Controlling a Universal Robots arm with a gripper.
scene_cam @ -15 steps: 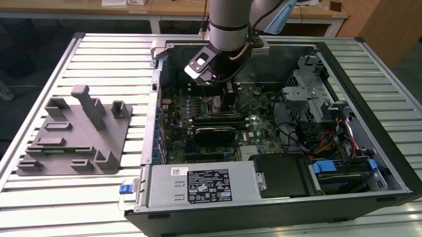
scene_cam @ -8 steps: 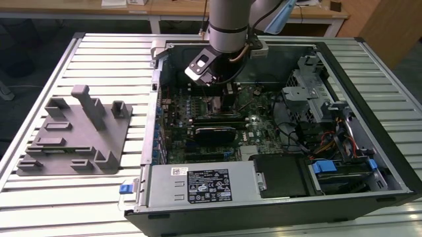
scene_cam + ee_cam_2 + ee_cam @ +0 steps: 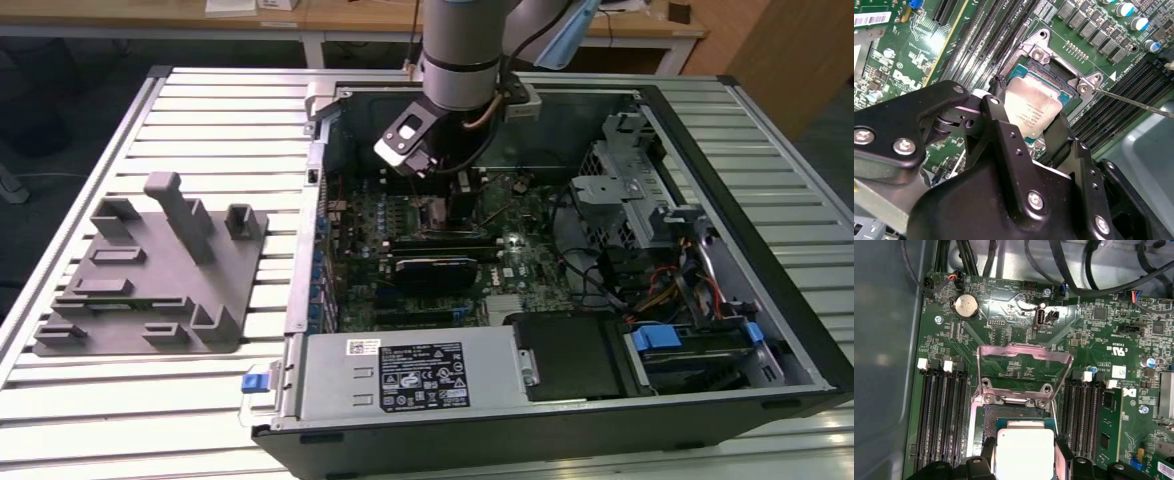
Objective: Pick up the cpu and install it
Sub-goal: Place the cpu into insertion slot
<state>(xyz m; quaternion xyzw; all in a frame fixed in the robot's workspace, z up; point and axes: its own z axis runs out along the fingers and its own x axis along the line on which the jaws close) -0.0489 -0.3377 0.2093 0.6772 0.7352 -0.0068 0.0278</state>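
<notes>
The cpu has a dull, brushed silvery metal top. The hand is matt black. The motherboard is glossy green; the tabletop is ribbed pale metal.

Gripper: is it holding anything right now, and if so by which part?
The cpu, apparently pinched by two opposite side edges between the jaws, at the open socket.

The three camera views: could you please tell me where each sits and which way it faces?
Exterior view: off the arm, looking down into the open computer case; the arm and gripper show.
First wrist view: on the wrist, facing the motherboard; the fingers show.
Second wrist view: on the wrist, looking past the gripper's black body.
Both wrist views share the cpu between the fingers.
</notes>
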